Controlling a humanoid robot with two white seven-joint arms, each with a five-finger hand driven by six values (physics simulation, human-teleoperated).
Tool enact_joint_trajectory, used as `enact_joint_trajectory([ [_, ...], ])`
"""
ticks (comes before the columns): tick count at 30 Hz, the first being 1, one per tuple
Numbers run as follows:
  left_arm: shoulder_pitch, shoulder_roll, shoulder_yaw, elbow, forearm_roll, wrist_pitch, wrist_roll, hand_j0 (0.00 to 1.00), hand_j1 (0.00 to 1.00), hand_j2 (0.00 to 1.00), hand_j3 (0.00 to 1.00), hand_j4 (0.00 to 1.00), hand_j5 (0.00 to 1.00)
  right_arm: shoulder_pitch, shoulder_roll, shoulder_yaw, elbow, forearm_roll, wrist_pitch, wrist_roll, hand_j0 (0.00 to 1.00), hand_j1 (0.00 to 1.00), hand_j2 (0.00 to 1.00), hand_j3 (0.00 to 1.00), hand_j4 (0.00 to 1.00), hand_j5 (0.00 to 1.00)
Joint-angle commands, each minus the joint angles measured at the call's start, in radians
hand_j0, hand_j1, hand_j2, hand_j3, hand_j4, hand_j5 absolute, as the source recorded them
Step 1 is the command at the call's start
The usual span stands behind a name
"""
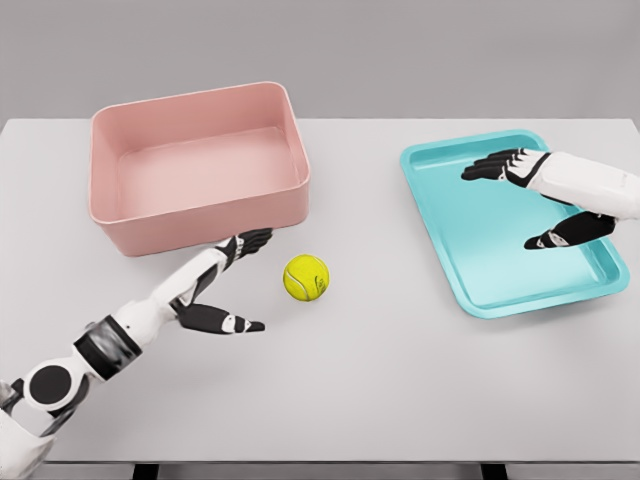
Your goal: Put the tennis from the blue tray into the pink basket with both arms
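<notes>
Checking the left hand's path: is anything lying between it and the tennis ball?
No. In the head view, only bare table separates the open left hand from the tennis ball.

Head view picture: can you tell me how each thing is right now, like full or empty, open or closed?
Pink basket: empty, upright on the table.
Blue tray: empty, lying flat.
Tennis ball: resting on the table between basket and tray, not held.
Left robot hand: open, beside the ball.
Right robot hand: open, over the tray.
</notes>
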Motion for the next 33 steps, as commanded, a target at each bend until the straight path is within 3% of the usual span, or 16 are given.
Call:
enact_joint_trajectory([
  [1,-0.002,-0.011,-0.009,0.001,-0.014,0.005,0.0,1.0,1.0,1.0,1.0,1.0,1.0,0.0,-0.006,-0.001,-0.016,-0.008,0.003,0.0,1.0,1.0,1.0,1.0,1.0,1.0],
  [8,-0.023,-0.027,-0.019,0.004,-0.019,0.038,0.0,1.0,1.0,1.0,1.0,1.0,1.0,-0.003,-0.001,-0.001,-0.019,-0.008,0.003,0.0,1.0,1.0,1.0,1.0,1.0,1.0],
  [17,-0.038,-0.099,-0.024,0.017,-0.091,0.051,0.0,1.0,1.0,1.0,1.0,1.0,1.0,0.002,0.003,-0.001,-0.03,-0.009,0.003,0.0,1.0,1.0,1.0,1.0,1.0,1.0],
  [33,-0.066,-0.139,-0.024,0.06,-0.103,0.104,0.0,1.0,1.0,1.0,1.0,1.0,1.0,0.011,0.003,-0.001,-0.03,-0.008,0.003,0.0,1.0,1.0,1.0,1.0,1.0,1.0],
])
